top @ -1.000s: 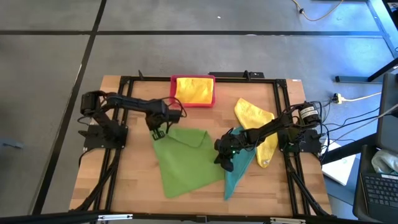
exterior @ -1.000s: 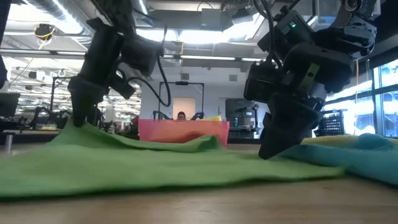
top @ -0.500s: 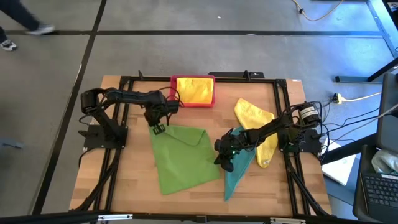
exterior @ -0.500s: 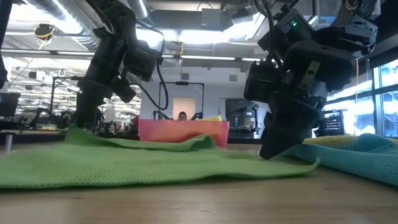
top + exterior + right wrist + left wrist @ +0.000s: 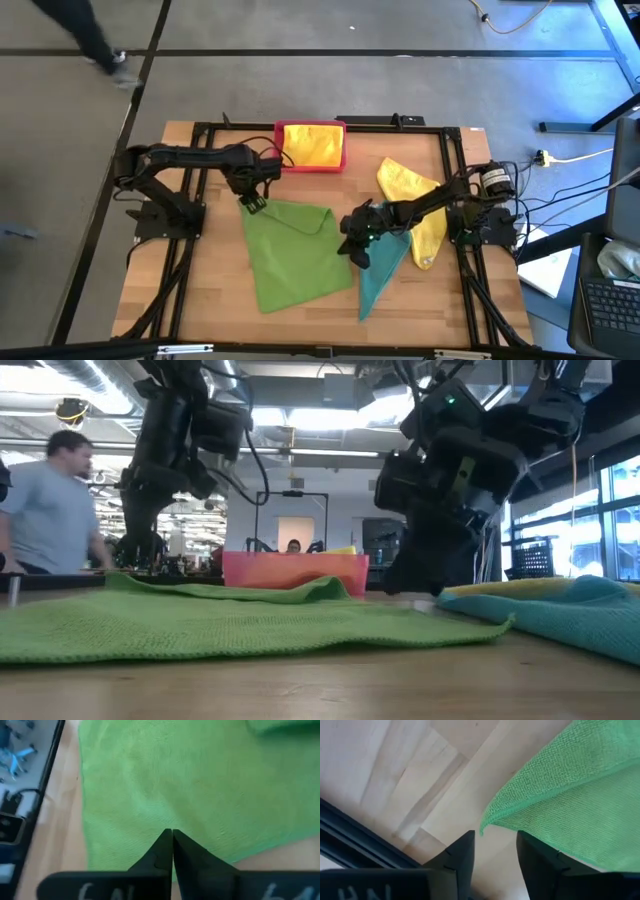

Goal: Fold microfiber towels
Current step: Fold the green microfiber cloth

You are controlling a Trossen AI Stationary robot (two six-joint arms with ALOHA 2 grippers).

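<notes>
Hovering open at green towel (image 5: 295, 255) corner is L gripper (image 5: 253, 204); R gripper (image 5: 352, 250) closed, empty.

Ceiling lights (image 5: 300, 420) glare at twelve o'clock in my low view, leaving my arms as dark silhouettes. From above, my counter (image 5: 215, 300) is evenly bright with soft shadows. A person (image 5: 50, 510) at nine o'clock blurs. My wrist views are bright; near parts are soft.

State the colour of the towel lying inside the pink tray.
Yellow. The towel in the pink tray shows best in the high view.
</notes>
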